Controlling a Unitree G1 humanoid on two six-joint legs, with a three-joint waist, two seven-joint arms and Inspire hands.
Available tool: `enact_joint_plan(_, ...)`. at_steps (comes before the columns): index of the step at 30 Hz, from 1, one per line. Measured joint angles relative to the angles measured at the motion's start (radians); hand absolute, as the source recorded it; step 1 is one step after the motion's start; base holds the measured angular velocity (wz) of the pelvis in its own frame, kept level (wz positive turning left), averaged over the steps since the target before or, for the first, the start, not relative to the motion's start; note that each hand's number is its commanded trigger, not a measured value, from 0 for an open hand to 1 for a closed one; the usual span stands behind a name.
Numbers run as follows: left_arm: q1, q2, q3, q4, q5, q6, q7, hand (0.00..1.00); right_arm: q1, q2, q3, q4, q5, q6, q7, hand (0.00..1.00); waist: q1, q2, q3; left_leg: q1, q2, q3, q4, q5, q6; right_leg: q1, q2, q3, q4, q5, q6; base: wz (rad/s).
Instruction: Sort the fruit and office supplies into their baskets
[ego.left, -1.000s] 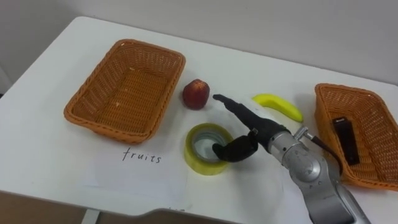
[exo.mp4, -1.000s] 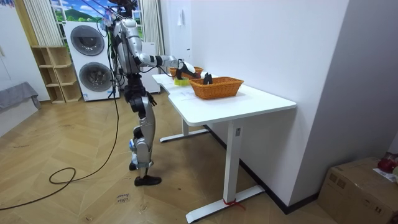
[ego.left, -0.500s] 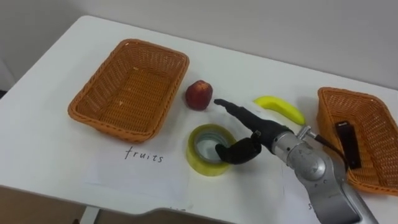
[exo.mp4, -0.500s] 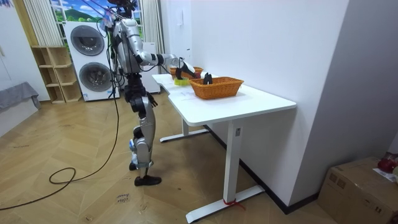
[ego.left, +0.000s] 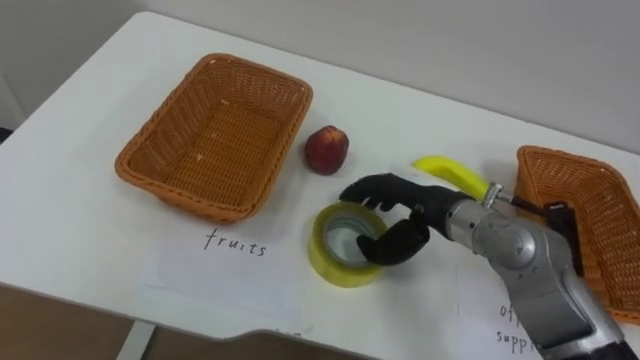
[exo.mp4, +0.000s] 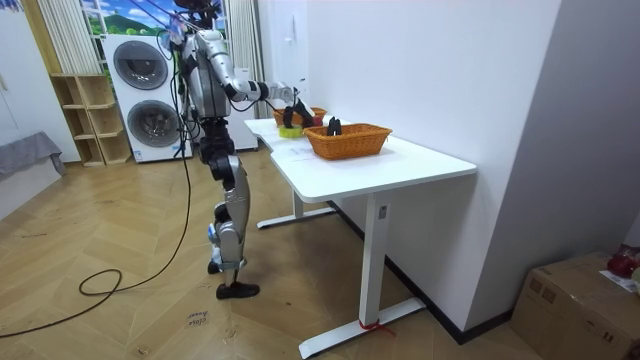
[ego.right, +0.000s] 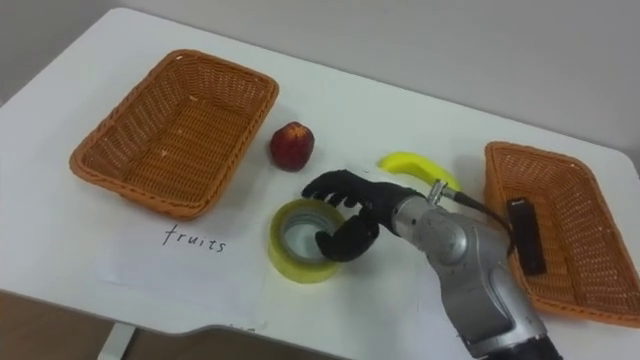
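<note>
so, the sorting looks barely begun. the fruit basket on the left is empty, and both fruits lie out on the white table. a red fruit, peach or apple, sits just beside that basket's right rim. a banana lies further right, near the office-supplies basket. that second basket holds one item, a flat black oblong, perhaps a stapler.

the step in hand seems to be the roll of tape, which lies flat on the table between the two baskets. the right hand is on it. its fingers are curled over the far right part of the rim and its thumb is hooked down into the hole, so the roll's wall sits between them. whether that pinch is firm i cannot tell, and the roll is not lifted.

what is left, as i judge it: the tape goes right, and the two fruits go left.

both baskets are woven wicker, orange-brown and rectangular, with sloping ribbed walls and a thick braided rim. the tape is a wide ring, yellowish and glossy, with a pale inner core. the red fruit is round and smooth with a darker dimple on top, and the banana is a curved, evenly yellow crescent. a sheet of paper with a handwritten label lies flat in front of the fruit basket, partly under the tape.
</note>
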Motion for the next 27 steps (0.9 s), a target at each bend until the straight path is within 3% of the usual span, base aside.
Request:
enact_joint_plan(8, -0.007, 0.007, 0.005, -0.003, 0.007, 0.0, -0.006, 0.0, 0.002, -0.023, 0.006, 0.006, -0.041, 0.019, 0.047, 1.0, 0.002, -0.014, -0.0072, -0.003, 0.0, 0.008, 0.0, 0.0, 0.0, -0.007, 0.001, 0.008, 0.001, 0.0, 0.0, -0.01)
enact_joint_plan(12, -0.005, 0.019, 0.02, -0.002, 0.021, 0.001, -0.017, 0.0, 0.002, -0.023, 0.008, 0.004, -0.044, 0.021, 0.051, 1.0, 0.005, -0.03, -0.0012, -0.003, 0.001, 0.008, 0.0, 0.0, 0.0, -0.007, 0.002, 0.016, 0.0, 0.0, 0.0, -0.03)
enact_joint_plan(14, -0.004, 0.026, 0.02, -0.002, 0.022, 0.008, -0.017, 0.0, 0.002, -0.023, 0.008, 0.003, -0.052, 0.034, 0.063, 1.0, 0.003, -0.036, -0.0034, -0.003, 0.001, 0.01, 0.0, 0.0, 0.0, -0.008, 0.002, 0.018, 0.001, 0.0, 0.0, 0.0)
enact_joint_plan(27, -0.004, 0.029, 0.019, -0.002, 0.038, 0.019, -0.017, 0.0, 0.002, -0.028, 0.007, -0.002, -0.074, 0.04, 0.09, 1.0, 0.002, -0.038, -0.0047, -0.002, 0.002, 0.012, 0.002, 0.0, 0.0, -0.007, 0.003, 0.019, 0.002, 0.0, 0.0, 0.0)
